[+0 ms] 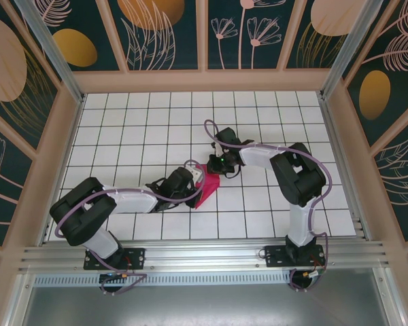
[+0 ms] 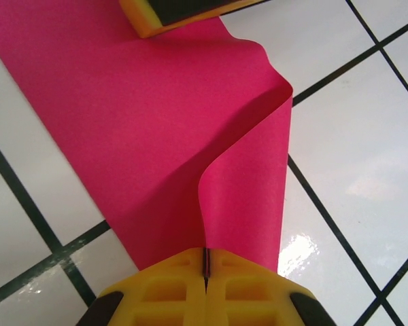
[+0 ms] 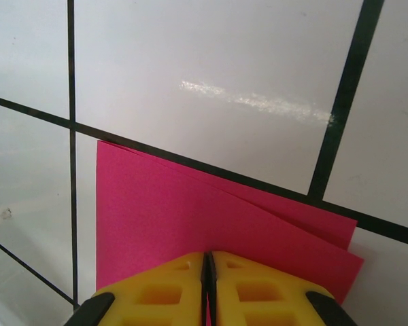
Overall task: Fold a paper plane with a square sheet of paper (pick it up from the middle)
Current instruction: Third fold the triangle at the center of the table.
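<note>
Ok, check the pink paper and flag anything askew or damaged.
The pink paper is folded unevenly: at the right fingers its layers fan apart, edges not aligned. By the left fingers it bulges up uncreased. No tears visible.

One pink sheet (image 2: pixel 156 122), one left tool (image 2: pixel 205 261), one right tool (image 3: pixel 207 263)

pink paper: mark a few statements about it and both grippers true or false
1. The thin magenta-pink paper sheet lies flat and unfolded. False: one flap curls up and over.
2. The left gripper is shut on that flap's edge. True.
3. The right gripper hangs open above the paper. False: it is shut on the paper's layered edge.
4. The paper rests on the white grid-tiled table. True.
</note>
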